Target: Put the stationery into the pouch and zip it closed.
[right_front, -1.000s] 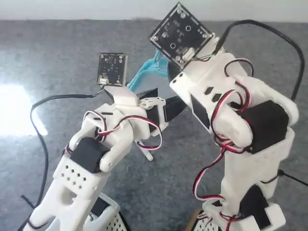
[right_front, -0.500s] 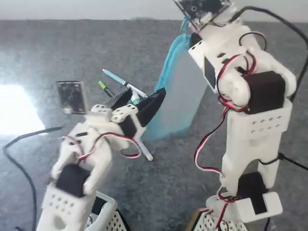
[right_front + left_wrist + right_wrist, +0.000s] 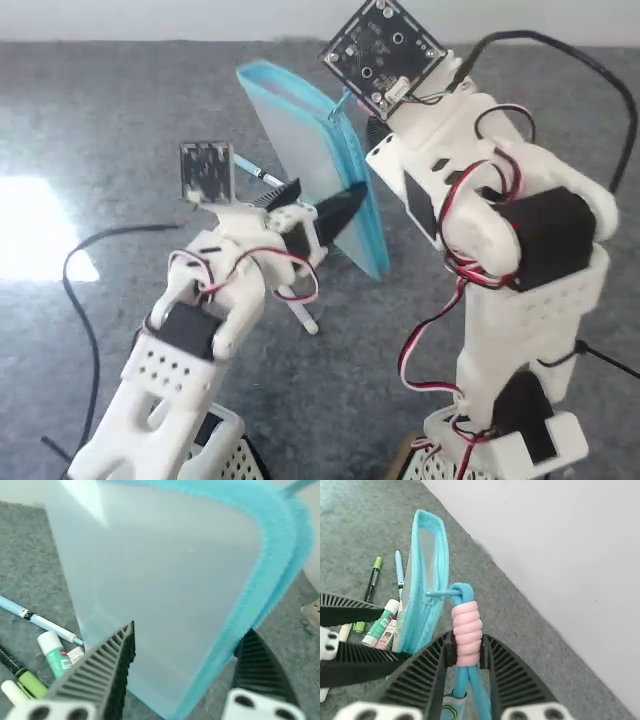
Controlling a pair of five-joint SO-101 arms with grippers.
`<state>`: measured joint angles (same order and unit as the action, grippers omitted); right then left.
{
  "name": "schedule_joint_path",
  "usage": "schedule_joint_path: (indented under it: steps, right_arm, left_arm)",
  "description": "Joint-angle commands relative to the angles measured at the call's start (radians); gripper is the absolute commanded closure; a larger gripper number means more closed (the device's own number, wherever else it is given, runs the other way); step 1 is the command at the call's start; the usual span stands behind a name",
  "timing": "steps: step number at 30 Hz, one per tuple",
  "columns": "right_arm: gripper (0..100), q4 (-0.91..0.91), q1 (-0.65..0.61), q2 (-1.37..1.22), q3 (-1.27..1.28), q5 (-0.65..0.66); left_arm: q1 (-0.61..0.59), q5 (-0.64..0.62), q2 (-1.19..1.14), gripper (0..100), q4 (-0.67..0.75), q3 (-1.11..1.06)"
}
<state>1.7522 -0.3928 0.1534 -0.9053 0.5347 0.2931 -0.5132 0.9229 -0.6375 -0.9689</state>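
The grey, speckled table (image 3: 120, 120) carries both white arms. Since half a second ago the right arm has dropped lower in the high view and the left arm has swung in toward it. The pouch (image 3: 310, 150), which then hung long and limp from the top of the frame, now hangs tilted in the air between the arms. It is a flat, rounded-corner sleeve of frosted translucent plastic (image 3: 160, 580) bound with a ribbed teal zip band. The left gripper (image 3: 190, 635) is spread wide and grips nothing. Its ridged black jaws straddle the pouch's lower corner, one before the clear face and one past the teal edge. The right gripper (image 3: 467, 642) is clamped on the pink-wrapped loop (image 3: 466, 627) of the teal zip cord above the pouch's narrow end. On the table lie a blue pen (image 3: 399, 572), a green marker (image 3: 372, 577) and a glue stick (image 3: 381, 623).
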Motion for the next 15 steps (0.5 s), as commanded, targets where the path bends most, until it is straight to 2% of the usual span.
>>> schedule_joint_path:
  steps: [1, 9, 15]
  right_arm:
    - [99.3, 0.022, 0.07, 0.05, -0.057, -0.002]
    - [99.3, 0.025, 0.074, 0.056, -0.06, -0.002]
    - [99.3, 0.038, -0.008, 0.058, -0.06, 0.037]
  left_arm:
    - [-0.074, 0.005, -0.055, 70, 0.028, 0.082]
    - [-0.161, 0.005, -0.072, 70, 0.029, 0.15]
    - [-0.193, 0.006, -0.077, 70, 0.164, 0.154]
